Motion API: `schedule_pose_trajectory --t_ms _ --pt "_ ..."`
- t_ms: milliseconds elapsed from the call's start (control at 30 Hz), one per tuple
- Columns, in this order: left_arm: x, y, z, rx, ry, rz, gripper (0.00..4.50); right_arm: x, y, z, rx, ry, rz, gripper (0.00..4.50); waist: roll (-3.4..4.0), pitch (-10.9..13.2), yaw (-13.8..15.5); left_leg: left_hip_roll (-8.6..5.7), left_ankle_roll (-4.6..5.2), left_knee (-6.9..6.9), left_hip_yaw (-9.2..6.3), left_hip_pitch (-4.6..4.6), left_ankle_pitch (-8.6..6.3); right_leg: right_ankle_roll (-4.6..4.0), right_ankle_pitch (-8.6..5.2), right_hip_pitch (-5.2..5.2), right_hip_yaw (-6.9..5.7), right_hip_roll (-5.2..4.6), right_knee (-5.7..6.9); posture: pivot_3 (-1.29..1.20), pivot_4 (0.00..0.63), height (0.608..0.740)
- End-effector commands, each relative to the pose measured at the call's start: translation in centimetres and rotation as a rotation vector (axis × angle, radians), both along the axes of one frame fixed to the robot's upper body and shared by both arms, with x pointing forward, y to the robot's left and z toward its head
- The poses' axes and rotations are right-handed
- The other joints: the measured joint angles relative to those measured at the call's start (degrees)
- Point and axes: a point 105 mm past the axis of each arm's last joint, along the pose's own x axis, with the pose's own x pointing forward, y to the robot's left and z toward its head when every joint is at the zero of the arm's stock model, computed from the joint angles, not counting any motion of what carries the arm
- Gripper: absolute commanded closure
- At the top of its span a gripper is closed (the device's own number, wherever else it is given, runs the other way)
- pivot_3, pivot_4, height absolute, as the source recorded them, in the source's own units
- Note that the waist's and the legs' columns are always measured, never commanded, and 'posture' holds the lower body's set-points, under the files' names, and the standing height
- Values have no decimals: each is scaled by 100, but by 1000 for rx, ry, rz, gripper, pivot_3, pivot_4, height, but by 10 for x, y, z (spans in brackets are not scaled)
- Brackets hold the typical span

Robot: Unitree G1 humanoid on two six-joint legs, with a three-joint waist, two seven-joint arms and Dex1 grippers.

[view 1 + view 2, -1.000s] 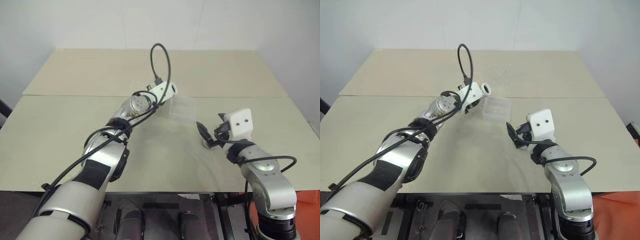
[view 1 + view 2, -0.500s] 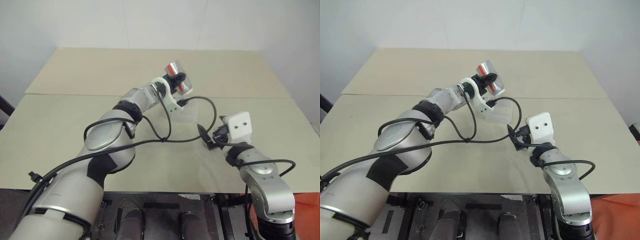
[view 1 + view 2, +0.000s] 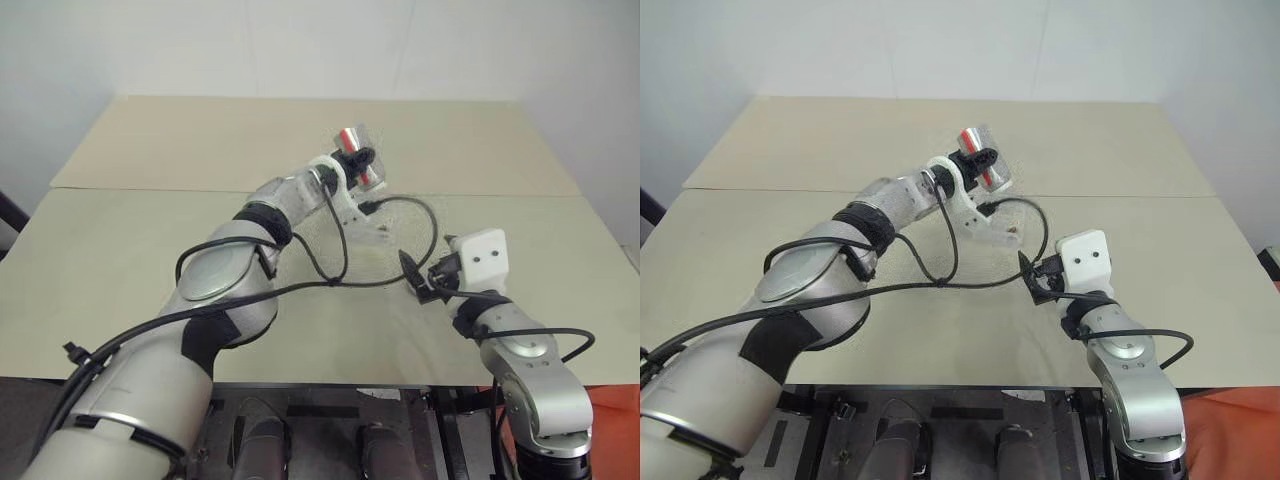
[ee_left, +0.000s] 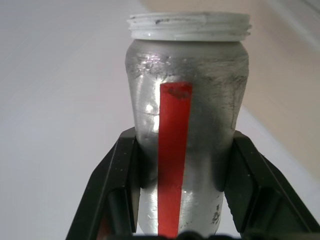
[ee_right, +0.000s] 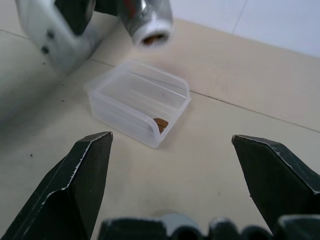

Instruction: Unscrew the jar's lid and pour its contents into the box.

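Left gripper (image 4: 175,200) is clamped on the jar (image 4: 186,115), one black finger on each side of the silver body, red label strip facing the wrist camera. The jar is held up in the air above the table (image 3: 150,250), lid off, white threaded neck bare, tipped well past level with its open mouth (image 5: 150,37) aimed down toward the box (image 5: 137,102) and sitting just above and behind it. Something brown shows inside the mouth. The box is clear plastic, resting flat on the table between the two arms, near the seam between the two tabletop panels. One small brown bit (image 5: 160,123) lies inside it, in the corner nearest the right gripper; the rest of the box floor looks bare. Right gripper (image 5: 172,165) has its fingers spread wide with nothing between them, held low over the table just short of the box and pointing at it. A grey rounded edge (image 5: 167,217) shows on the table at the base of the right fingers; can't tell what it is. A black cable (image 3: 330,255) loops from the left wrist down across the table in front of the box.
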Motion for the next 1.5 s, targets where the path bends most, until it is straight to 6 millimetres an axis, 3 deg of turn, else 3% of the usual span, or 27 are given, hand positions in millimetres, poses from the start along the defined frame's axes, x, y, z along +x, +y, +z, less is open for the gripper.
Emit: schedule_pose_trajectory --t_ms 33,267,367,467,633,767,1033,1133,1300,1500 --pt "4 8 12 -374 183 42 2576 -3 -1 14 -11 -57 -6 57 0 0 -5 0 0 0 0 1 0 0 0 1 0 0 0 0 150 740" --pt "12 48 -7 -1375 856 45 2576 -2 1 14 -31 -52 23 57 2 -1 -47 2 0 5 -1 3 1 -1 0 2 -1 0 8 0 150 740" --pt "9 57 -18 -1657 1092 -50 2576 0 3 13 -44 -44 44 57 3 -2 -79 2 0 8 -4 3 1 -1 0 4 -2 0 10 0 150 740" --pt "7 69 -27 -1824 1175 -106 2576 2 5 12 -52 -38 63 57 3 -2 -99 1 0 9 -7 7 1 -1 0 9 -3 0 14 0 150 740" --pt "2 73 -56 -1859 1203 -84 2576 7 8 8 -69 -20 90 57 4 -3 -120 0 0 10 -12 9 1 -1 1 11 -3 -1 18 0 150 740" --pt "1 80 -63 -1962 1189 -102 2576 9 9 7 -85 -18 95 57 4 -3 -131 0 0 10 -12 13 1 -1 1 12 -3 -1 20 0 150 740" --pt "-3 87 -83 -1912 1134 -58 2576 7 8 9 -41 -26 80 57 4 -7 -135 1 0 10 -12 14 1 -1 1 13 -4 -1 21 0 150 740" --pt "-7 85 -87 -1823 1097 -54 1573 7 6 8 -50 -24 70 0 4 -10 -139 1 1 10 -11 17 1 -1 1 13 -3 -1 21 0 150 740" --pt "-8 87 -94 -1847 1067 -37 21 6 5 7 -61 -23 62 0 4 -10 -137 1 0 10 -11 17 1 -1 1 13 -3 -1 21 0 150 740" --pt "-12 92 -97 -1842 1050 -60 21 7 6 7 -69 -25 65 0 4 -11 -137 0 1 10 -11 17 0 -1 1 14 -3 -1 21 0 150 740"
